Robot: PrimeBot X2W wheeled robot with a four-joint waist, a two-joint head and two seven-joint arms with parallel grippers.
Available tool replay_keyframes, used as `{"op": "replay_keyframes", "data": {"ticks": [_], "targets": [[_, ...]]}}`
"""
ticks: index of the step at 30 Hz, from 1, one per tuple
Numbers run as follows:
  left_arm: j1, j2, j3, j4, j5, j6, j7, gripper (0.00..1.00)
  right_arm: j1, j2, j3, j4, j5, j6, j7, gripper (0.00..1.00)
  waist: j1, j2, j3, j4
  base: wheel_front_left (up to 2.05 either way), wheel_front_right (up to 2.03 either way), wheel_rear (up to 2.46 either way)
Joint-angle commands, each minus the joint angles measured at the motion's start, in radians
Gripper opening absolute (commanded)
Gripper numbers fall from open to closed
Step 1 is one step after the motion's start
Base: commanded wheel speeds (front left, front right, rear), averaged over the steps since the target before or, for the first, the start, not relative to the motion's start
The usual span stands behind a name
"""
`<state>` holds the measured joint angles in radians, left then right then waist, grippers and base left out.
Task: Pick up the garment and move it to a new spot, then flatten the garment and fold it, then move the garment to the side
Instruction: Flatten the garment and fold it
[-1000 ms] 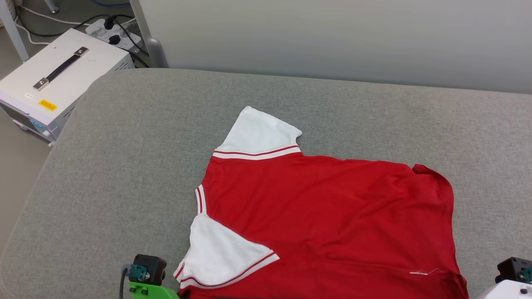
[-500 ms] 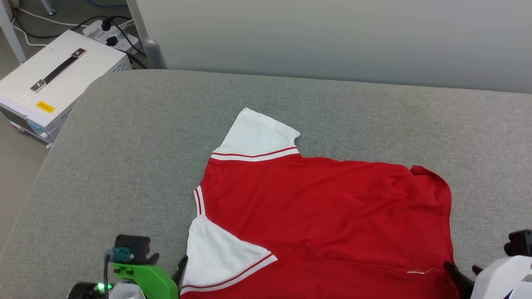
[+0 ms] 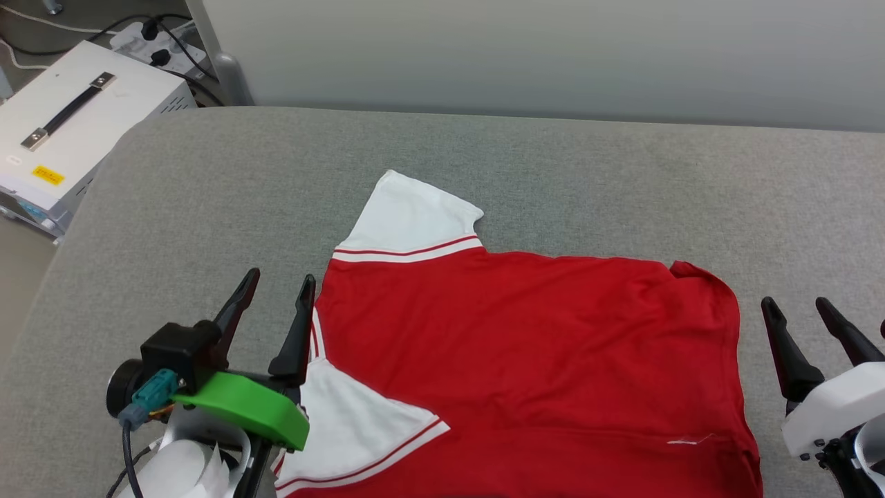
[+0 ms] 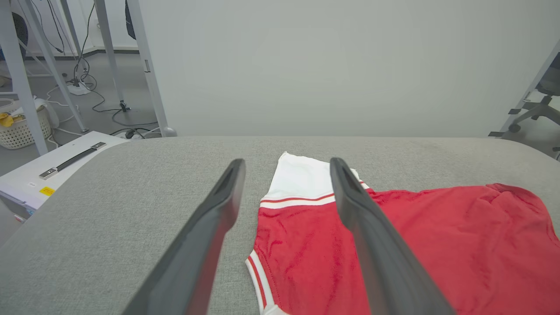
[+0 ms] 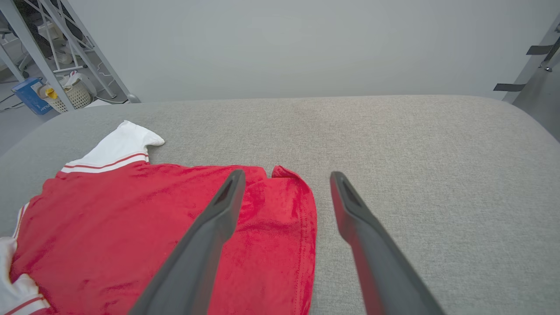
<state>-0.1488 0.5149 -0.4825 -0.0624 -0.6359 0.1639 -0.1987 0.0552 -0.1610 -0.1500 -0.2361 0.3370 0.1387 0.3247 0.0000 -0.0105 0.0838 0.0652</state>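
Two grippers (image 3: 282, 275) (image 3: 794, 301), fingers (image 3: 294, 339) apart, beside garment (image 3: 525, 346)

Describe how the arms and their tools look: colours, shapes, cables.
Left tool: two long, tapering dark fingers on a black block, with a green bracket, a teal plug and a dark cable. Right tool: matching dark pointed fingers rising from a glossy white shell.
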Motion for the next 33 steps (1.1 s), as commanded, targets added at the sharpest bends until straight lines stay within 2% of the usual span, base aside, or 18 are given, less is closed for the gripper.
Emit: {"op": "replay_keyframes", "data": {"ticks": [1,5,9,11,17,21,23,27,33], "targets": [[-0.032,-0.005,0.002,0.006,0.023,-0.013,-0.013,1.00,-0.023,-0.005,0.009,0.007,-0.015,-0.008,-0.030,1.00,0.0000,0.0105,0.029,-0.025,0.00,0.00,0.00],[-0.104,0.010,-0.006,0.031,0.045,-0.040,0.005,1.00,-0.053,0.003,0.028,0.015,-0.031,-0.008,-0.085,1.00,0.0000,0.0105,0.079,-0.064,0.00,0.00,0.00],[-0.209,0.026,-0.004,0.075,0.014,-0.071,0.111,1.00,-0.087,0.015,0.043,0.011,-0.046,-0.008,-0.119,1.00,0.0000,0.0105,0.142,-0.111,0.00,0.00,0.00],[-0.278,0.048,-0.008,0.104,-0.001,-0.095,0.196,1.00,-0.104,0.024,0.050,0.005,-0.051,-0.008,-0.134,1.00,0.0000,0.0105,0.179,-0.137,0.00,0.00,0.00],[-0.519,0.100,-0.016,0.206,-0.083,-0.202,0.465,1.00,-0.152,0.050,0.075,0.005,-0.057,-0.008,-0.174,1.00,0.0000,0.0105,0.280,-0.213,0.00,0.00,0.00],[-0.654,0.125,-0.041,0.294,-0.132,-0.245,0.659,1.00,-0.181,0.062,0.100,0.013,-0.057,-0.008,-0.194,1.00,0.0000,0.0105,0.328,-0.251,0.00,0.00,0.00],[-0.725,0.135,-0.049,0.343,-0.160,-0.259,0.752,1.00,-0.198,0.071,0.112,0.019,-0.049,-0.008,-0.206,1.00,0.0000,0.0105,0.354,-0.273,0.00,0.00,0.00],[-0.828,0.151,-0.073,0.422,-0.170,-0.273,0.868,1.00,-0.222,0.080,0.136,0.043,-0.043,-0.008,-0.230,1.00,0.0000,0.0105,0.393,-0.305,0.00,0.00,0.00],[-0.912,0.161,-0.109,0.535,-0.147,-0.281,0.937,1.00,-0.242,0.089,0.156,0.074,-0.035,-0.008,-0.258,1.00,0.0000,0.0105,0.424,-0.332,0.00,0.00,0.00]]}}
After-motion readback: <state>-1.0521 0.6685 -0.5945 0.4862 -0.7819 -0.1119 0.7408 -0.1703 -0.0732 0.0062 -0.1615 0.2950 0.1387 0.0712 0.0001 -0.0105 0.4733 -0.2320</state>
